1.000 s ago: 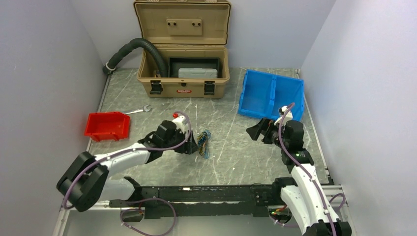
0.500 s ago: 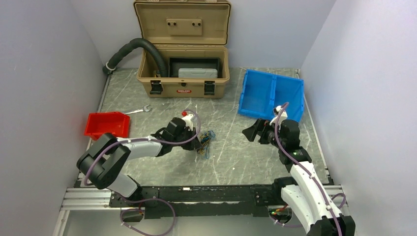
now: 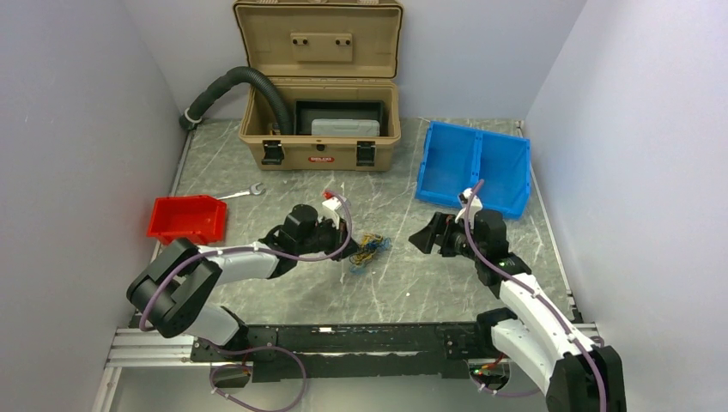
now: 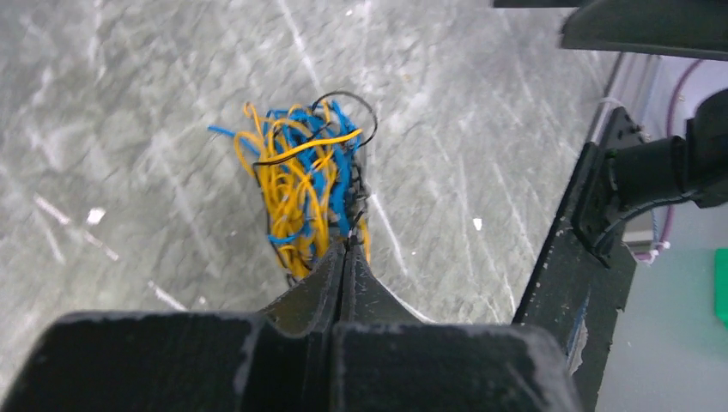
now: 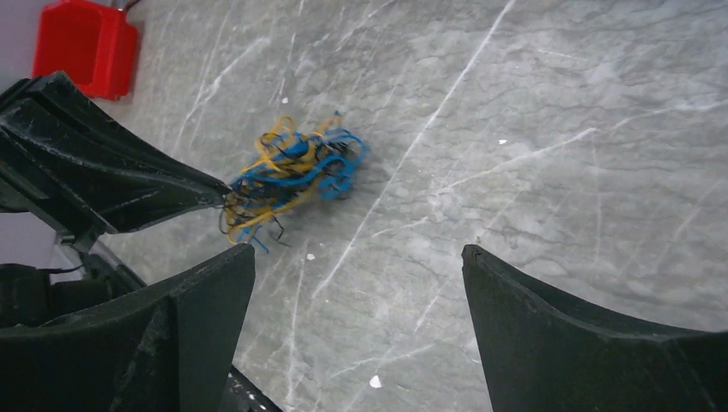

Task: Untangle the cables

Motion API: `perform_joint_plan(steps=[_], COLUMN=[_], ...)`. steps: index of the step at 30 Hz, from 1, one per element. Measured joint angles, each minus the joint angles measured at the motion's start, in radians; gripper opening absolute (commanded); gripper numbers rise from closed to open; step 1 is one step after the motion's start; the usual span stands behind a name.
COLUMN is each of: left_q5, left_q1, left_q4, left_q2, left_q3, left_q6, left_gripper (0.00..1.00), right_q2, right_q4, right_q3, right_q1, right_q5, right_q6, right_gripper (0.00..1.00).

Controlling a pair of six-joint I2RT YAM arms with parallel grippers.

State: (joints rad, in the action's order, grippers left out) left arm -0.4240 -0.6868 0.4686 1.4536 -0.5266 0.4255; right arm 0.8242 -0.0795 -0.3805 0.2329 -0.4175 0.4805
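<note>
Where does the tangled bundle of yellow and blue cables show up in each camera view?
Top external: the tangled bundle of yellow and blue cables sits near centre, slightly low.
Left wrist: the bundle is at centre, just past the closed black fingertips.
Right wrist: the bundle is upper left of centre.
Shared landmark: the left gripper, whose tip meets the bundle's edge in all three views.
</note>
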Motion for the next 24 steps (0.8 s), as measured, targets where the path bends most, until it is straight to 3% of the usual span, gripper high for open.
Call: perform_joint_plan(steps=[7, 10, 17, 20, 24], left_q5=[-0.124, -0.157, -0.147, -0.107, -0.069], left_q1=[0.0, 0.0, 0.0, 0.0, 0.0], left_q4=[0.114, 0.161, 0.137, 0.114, 0.082], left_q2=[0.011, 0.036, 0.05, 0.036, 0.013], left_q3=[-0.003, -0.003, -0.003, -0.003, -0.003], left_q6=[-0.041, -0.042, -0.062, -0.077, -0.104], left_gripper=[0.0, 0.0, 0.04, 0.16, 0.46], right_q2=[0.044, 0.064, 0.161, 0.212, 0.29], right_q4=[0.128, 0.172, 0.209, 0.224, 0.279], right_q3=[0.032, 0.036, 0.034, 0.034, 0.034], right_q1=[0.037, 0.064, 0.129, 0.15, 0.168], right_q5=[-0.043, -0.057, -0.026, 0.0, 0.019], right_q6=[0.051, 0.063, 0.062, 0.062, 0.067], right_gripper=[0.78, 0.78, 0.7, 0.63, 0.61])
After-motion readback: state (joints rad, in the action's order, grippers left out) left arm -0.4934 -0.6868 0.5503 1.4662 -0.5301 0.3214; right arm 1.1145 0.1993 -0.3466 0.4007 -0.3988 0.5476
